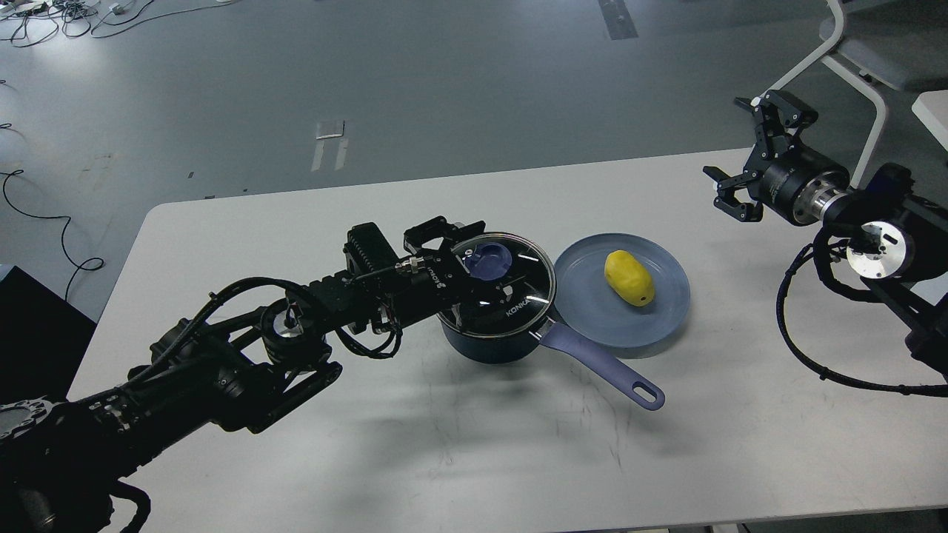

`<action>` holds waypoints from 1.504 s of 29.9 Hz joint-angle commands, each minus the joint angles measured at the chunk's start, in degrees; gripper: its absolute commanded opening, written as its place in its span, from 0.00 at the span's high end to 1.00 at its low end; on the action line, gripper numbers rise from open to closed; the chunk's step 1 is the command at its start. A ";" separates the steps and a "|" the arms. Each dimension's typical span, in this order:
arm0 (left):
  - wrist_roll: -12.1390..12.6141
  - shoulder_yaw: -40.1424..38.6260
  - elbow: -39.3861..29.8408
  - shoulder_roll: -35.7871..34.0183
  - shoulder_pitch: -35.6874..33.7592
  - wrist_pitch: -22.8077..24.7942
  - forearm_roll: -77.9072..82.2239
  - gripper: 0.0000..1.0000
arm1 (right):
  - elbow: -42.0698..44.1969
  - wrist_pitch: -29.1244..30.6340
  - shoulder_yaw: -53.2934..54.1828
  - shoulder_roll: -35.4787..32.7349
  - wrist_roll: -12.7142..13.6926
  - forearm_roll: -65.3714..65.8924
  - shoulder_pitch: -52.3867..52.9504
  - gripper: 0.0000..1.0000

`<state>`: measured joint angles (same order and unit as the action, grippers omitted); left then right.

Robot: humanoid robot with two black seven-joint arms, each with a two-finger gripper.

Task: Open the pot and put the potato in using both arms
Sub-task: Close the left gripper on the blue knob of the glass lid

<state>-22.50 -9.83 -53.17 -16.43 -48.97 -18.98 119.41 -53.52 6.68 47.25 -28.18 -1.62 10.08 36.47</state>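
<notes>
White table (pixel 222 244), grey floor behind. Your left gripper (pixel 481 259) is at the lid knob (pixel 489 260), fingers around it; can't tell if clamped yet. Lid (pixel 518 285) is on the pot (pixel 492 344), so step = opening. Next: firm grip, lift straight up. Potato (pixel 629 277) on the plate (pixel 592 318), just right of that gripper. Right gripper (pixel 744 159) spread wide, holding nothing, well apart.

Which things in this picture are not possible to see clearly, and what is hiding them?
- Head view: the left end effector is dark and overlaps the blue knob; whether it has closed on the knob cannot be told.
- Head view: the pot interior is hidden by the glass lid and its reflections.
- Head view: the potato underside rests on the plate, unseen.
- Head view: the right end effector is open; its arm is cut off by the right edge.
</notes>
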 commanded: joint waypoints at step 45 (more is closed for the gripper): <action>-0.53 1.65 -1.23 -1.23 0.19 0.00 -4.62 0.57 | 1.93 0.08 -0.58 -0.12 -0.31 0.11 -0.79 0.00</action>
<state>-23.07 -8.11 -53.52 -17.29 -48.50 -18.96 115.82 -51.63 6.86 46.63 -28.24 -1.93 10.20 35.68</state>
